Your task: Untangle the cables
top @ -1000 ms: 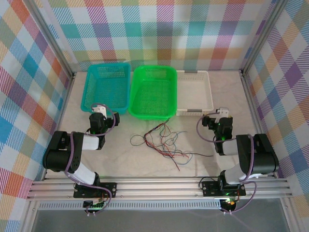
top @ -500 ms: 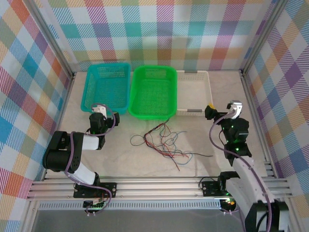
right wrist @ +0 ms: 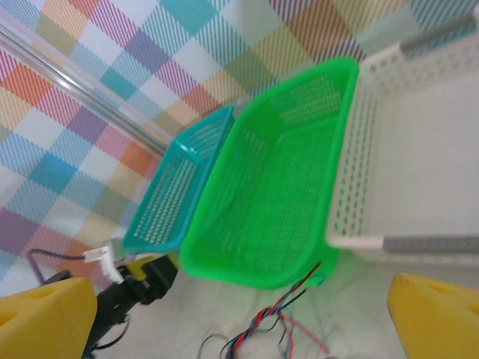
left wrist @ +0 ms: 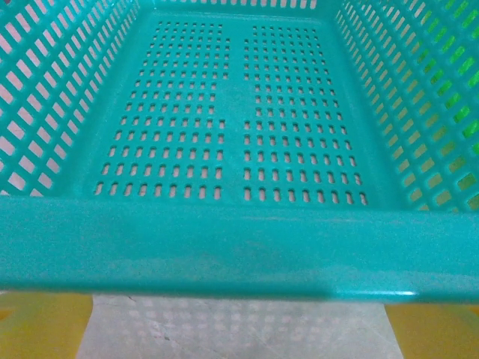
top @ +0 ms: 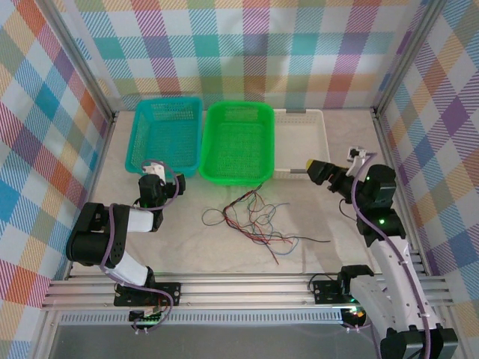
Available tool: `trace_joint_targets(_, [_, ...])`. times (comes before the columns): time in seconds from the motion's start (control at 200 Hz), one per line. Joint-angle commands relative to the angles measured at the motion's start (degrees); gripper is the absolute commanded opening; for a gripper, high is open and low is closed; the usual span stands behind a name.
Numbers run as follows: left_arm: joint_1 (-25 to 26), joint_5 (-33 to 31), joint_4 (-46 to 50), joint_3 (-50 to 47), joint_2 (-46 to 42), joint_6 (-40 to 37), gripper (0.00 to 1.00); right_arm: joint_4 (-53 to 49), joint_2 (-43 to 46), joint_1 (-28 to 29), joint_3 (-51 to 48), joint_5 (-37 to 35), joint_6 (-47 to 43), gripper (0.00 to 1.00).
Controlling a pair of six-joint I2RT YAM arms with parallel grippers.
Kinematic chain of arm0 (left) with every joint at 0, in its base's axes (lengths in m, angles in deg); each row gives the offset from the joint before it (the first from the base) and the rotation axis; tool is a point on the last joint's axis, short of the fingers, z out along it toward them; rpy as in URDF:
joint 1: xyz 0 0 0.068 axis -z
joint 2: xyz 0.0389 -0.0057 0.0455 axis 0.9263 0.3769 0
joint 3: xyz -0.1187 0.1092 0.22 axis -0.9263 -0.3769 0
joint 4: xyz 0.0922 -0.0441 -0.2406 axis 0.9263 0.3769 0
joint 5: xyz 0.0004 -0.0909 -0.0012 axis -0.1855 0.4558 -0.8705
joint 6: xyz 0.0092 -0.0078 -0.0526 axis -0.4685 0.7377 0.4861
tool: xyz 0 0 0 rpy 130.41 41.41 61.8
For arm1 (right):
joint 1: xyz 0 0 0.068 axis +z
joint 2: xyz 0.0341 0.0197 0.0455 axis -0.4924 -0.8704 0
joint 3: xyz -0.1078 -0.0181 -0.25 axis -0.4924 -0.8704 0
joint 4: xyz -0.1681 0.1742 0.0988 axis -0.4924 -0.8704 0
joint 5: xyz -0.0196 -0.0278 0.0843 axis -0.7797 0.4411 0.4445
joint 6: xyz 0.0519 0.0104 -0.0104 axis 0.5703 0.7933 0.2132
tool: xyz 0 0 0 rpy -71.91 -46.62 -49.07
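You are holding the right gripper (top: 320, 172) raised with its jaws spread wide, by the near edge of the white tray (top: 303, 142), facing left, probably to come down on the cables (top: 251, 217). They are lying in a loose tangle mid-bench (top: 187, 250), just near of the green basket (top: 238, 142), with one dark end trailing right. The left gripper (top: 152, 173) is sitting wide open at the teal basket's (top: 166, 138) near rim, giving you open bench near and left of the tangle for pulling strands out.

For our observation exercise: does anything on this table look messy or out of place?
Yes: thin red, black, blue and green wires lie tangled on the table, just before the green plastic basket.
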Motion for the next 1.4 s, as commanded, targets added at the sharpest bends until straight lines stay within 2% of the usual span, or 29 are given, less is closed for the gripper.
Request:
trace_joint_targets(0.0, [-0.69, -0.02, -0.5, 0.31, -0.33, -0.13, 1.0, 0.01, -0.41, 0.94, 0.04, 3.96, 6.14, 1.0])
trace_joint_targets(0.075, [-0.65, -3.95, 3.77, 0.98, -4.06, 1.63, 1.0, -2.11, -3.25, 2.91, 0.85, 5.62, 7.05, 1.0])
trace_joint_targets(0.14, [-0.69, -3.13, 8.67, 2.52, -7.17, 1.19, 1.0, -3.36, -5.69, 6.54, 0.49, 3.93, 5.78, 1.0])
trace_joint_targets(0.225, [-0.56, -1.66, 15.19, 3.88, -12.91, 0.91, 1.0, -7.17, -8.85, 12.63, 0.57, -2.54, 2.72, 1.0])
trace_joint_targets(0.285, [-0.48, -3.33, 17.55, 3.82, -17.6, 4.6, 1.0, -8.37, -10.92, 18.45, 0.38, -8.62, 0.89, 1.0])
trace_joint_targets(0.41, [-0.3, -2.34, 25.79, 4.98, -28.31, 10.65, 1.0, -4.27, -13.3, 30.3, -1.49, -19.25, -0.19, 1.0])
trace_joint_targets(0.455, [-0.26, -3.49, 30.76, 6.12, -32.16, 14.46, 1.0, -4.41, -14.55, 33.99, -0.83, -23.63, -0.07, 1.0])
trace_joint_targets(0.525, [-0.22, -8.83, 41.05, 8.89, -37.15, 22.7, 1.0, -4.37, -18.38, 38.76, 0.82, -28.16, -0.34, 1.0])
trace_joint_targets(0.58, [-0.17, -10.85, 46.27, 10.21, -39.88, 27.95, 1.0, -3.95, -22.08, 40.77, 2.11, -28.7, -0.08, 1.0])
trace_joint_targets(0.665, [-0.09, -11.93, 54.65, 11.69, -44.29, 34.71, 1.0, -3.55, -29.23, 43.67, 4.95, -29.35, 1.05, 0.95])
trace_joint_targets(0.765, [0.93, -16.62, 67.92, 15.31, -47.59, 44.04, 1.0, -3.31, -36.16, 47.81, 8.82, -33.98, 1.56, 0.93])
trace_joint_targets(0.815, [1.5, -17.19, 72.87, 17.64, -48.08, 46.32, 1.0, -1.95, -38.59, 48.79, 9.98, -35.01, 2.45, 0.93])
trace_joint_targets(0.96, [3.12, -10.72, 77.28, 22.07, -48.37, 40.3, 1.0, 1.12, -45.52, 50.03, 13.71, -35.97, 4.15, 0.89])
trace_joint_targets(1.08, [4.49, -14.69, 83.28, 22.93, -49.83, 37.97, 1.0, 4.14, -50.53, 50.69, 15.97, -36.8, 5.4, 0.82])
trace_joint_targets(1.215, [7.39, -14.85, 80.74, 20.75, -53.86, 35.47, 1.0, 5.59, -54.09, 50.79, 16.82, -39.68, 7.98, 0.78])
trace_joint_targets(1.395, [8.79, -15.79, 80.95, 21.01, -53.36, 34.31, 1.0, 7.16, -57.61, 51.05, 18.28, -43.69, 10.73, 0.68])
